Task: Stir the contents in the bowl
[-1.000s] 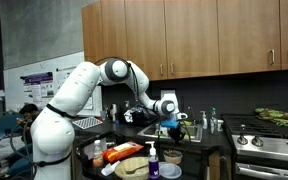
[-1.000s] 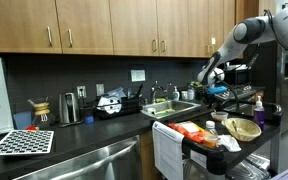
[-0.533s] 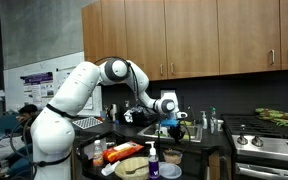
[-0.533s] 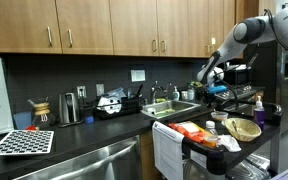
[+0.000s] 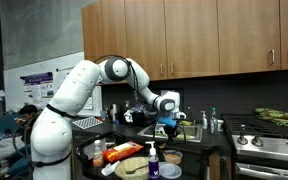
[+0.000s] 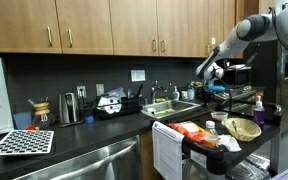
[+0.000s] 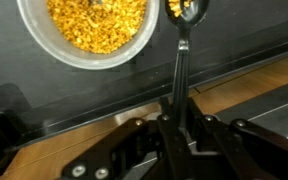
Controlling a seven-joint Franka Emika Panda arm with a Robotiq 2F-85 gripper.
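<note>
In the wrist view a round pale-rimmed bowl (image 7: 46, 47) sits at the top left, filled with yellow-orange grainy contents (image 7: 89, 25). My gripper (image 7: 180, 118) is shut on the handle of a black spoon (image 7: 182, 60). The spoon's head (image 7: 187, 8) holds a few yellow grains and sits just right of the bowl's rim, outside it. In both exterior views the gripper (image 5: 167, 117) (image 6: 212, 88) hangs above the cart. The small bowl (image 5: 172, 156) shows below it.
A white-topped purple soap bottle (image 5: 153, 158), a pale blue-grey dish (image 5: 170, 172) and a woven basket (image 6: 243, 128) stand on the cart. A sink with a faucet (image 6: 176, 100) lies behind, and a stove (image 5: 269, 140) stands nearby. Dark counter and a wooden strip (image 7: 244, 90) lie under the gripper.
The gripper with the spoon has shifted slightly upward and sideways above the cart. Nothing else has visibly moved.
</note>
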